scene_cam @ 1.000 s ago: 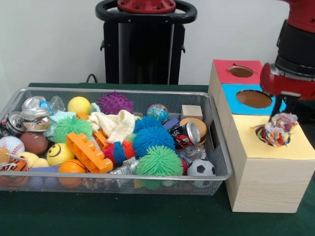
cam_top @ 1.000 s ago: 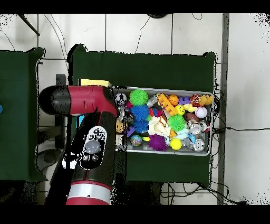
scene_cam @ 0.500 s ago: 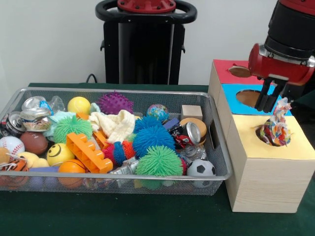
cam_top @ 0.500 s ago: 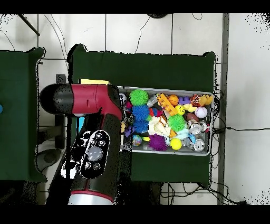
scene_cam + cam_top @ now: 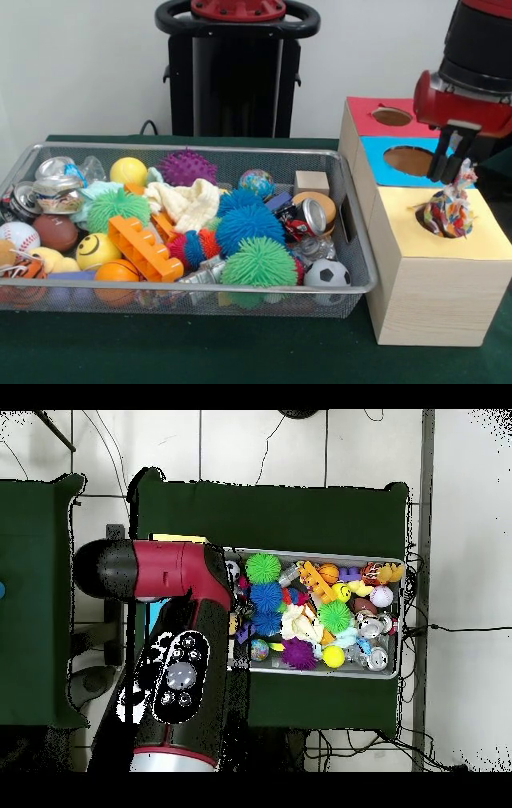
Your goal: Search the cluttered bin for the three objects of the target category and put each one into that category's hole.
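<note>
Now, starting at the left, the wire bin is seen crammed on the green table: a baseball, a yellow smiley ball, an orange toy brick, a cream cloth, a blue spiky ball, a green spiky ball, a small soccer ball. Anything soft like that cloth is judged light, limp and easily pinched at a raised fold; nothing about it looks fragile or slippery.

Further right, the wooden sorting box is found, with its red, blue and yellow tops. In the yellow hole a multicoloured rag bundle is lodged, half sunk, its upper tuft drawn up to a point. It is judged soft, crushable and nearly weightless, so snagging on the rim is the likelier trouble, not breakage.

At the far right the claw is poised just above that bundle, its dark fingers drawn narrow, tips at the tuft. Whether the fabric is pinched or merely brushed cannot be told. In the overhead view the claw is hidden beneath the red arm, and the box is mostly covered too.
</note>
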Controlling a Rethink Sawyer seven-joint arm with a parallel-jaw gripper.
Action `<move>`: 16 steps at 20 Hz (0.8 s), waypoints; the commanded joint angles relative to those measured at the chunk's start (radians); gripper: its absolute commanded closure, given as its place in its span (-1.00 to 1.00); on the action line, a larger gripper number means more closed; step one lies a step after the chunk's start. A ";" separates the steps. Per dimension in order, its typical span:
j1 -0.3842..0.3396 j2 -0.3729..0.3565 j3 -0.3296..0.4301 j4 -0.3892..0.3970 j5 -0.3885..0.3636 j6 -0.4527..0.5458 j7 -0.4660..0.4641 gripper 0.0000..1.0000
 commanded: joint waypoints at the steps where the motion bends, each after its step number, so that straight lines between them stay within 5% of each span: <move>1: -0.034 -0.102 0.102 0.035 0.071 0.140 0.161 1.00; 16: -0.045 -0.047 0.092 -0.035 0.065 -0.021 0.149 1.00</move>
